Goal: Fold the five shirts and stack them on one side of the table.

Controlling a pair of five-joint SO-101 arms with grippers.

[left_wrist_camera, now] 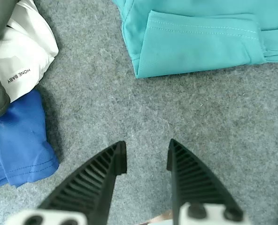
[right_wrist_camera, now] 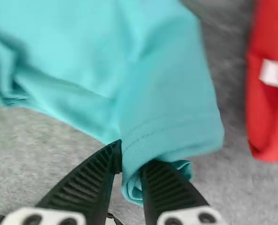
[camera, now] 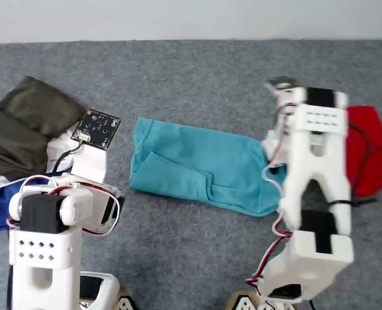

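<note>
Your right tool (right_wrist_camera: 131, 161) is clamping only the edge of the teal cloth shirt (right_wrist_camera: 106, 61), so you are risking a slip; your left tool (left_wrist_camera: 146, 153) is hovering open.

Teal shirt (camera: 201, 168): partly folded, flat at mid-table.
Red shirt (camera: 371, 148): far right.
Olive shirt (camera: 23, 126): heaped far left.
</note>
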